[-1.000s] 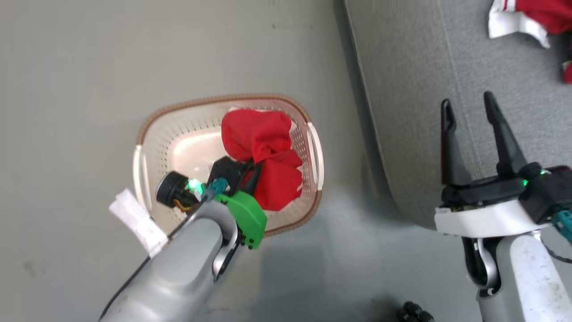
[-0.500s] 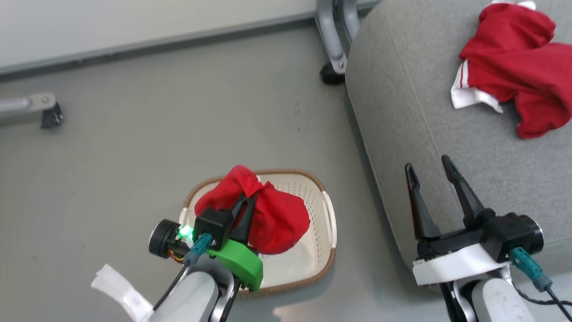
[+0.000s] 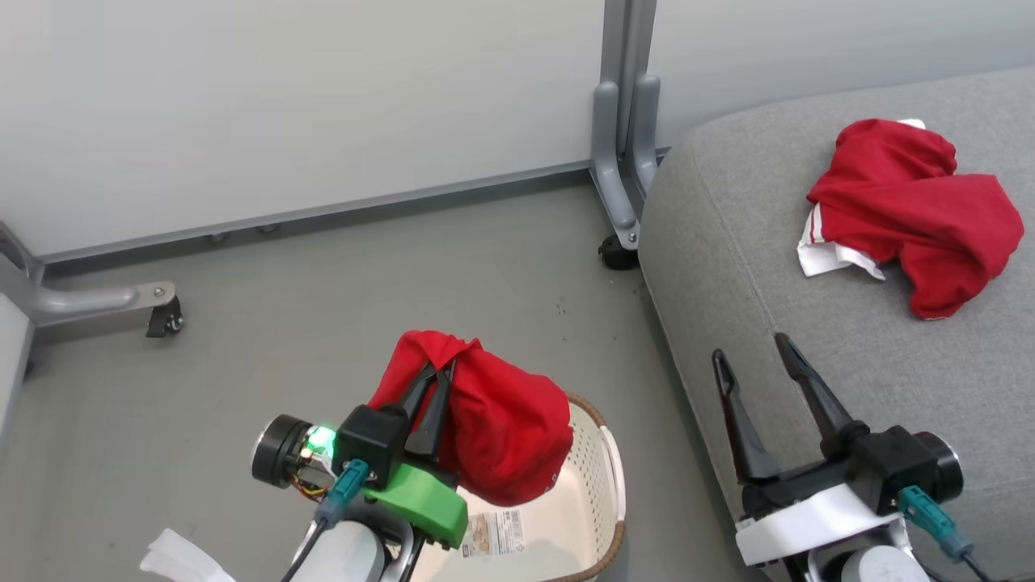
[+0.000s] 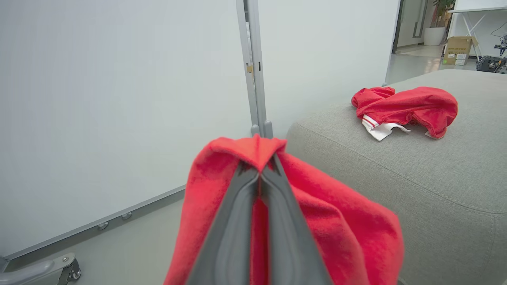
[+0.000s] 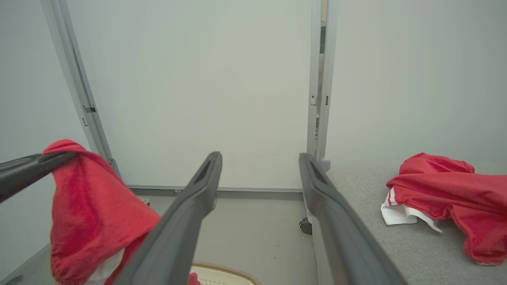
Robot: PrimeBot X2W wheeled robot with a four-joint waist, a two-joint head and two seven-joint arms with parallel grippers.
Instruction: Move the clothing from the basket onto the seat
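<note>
My left gripper (image 3: 441, 365) (image 4: 259, 164) is shut on a bright red garment (image 3: 497, 436) (image 4: 336, 233) (image 5: 91, 213), which hangs from the fingertips above the cream basket (image 3: 594, 485) (image 5: 225, 273). A paper label lies on the basket's floor. A second red garment with white trim (image 3: 914, 210) (image 4: 404, 107) (image 5: 443, 198) lies crumpled on the grey seat (image 3: 768, 283) (image 4: 396, 178) (image 5: 356, 206). My right gripper (image 3: 748, 356) (image 5: 259, 158) stands open and empty over the seat's front edge, right of the basket.
A pale partition wall (image 3: 323, 105) runs behind, with a grey metal post (image 3: 623, 121) and a castor foot (image 3: 618, 252) next to the seat's corner. Another castor foot (image 3: 166, 315) stands at the left. A white strip (image 3: 178, 558) hangs by my left arm. Grey floor lies between.
My left gripper has lifted the red garment out of the basket and holds it higher. The head camera has tilted up, bringing the wall and more of the seat into view. The right gripper stays open.
</note>
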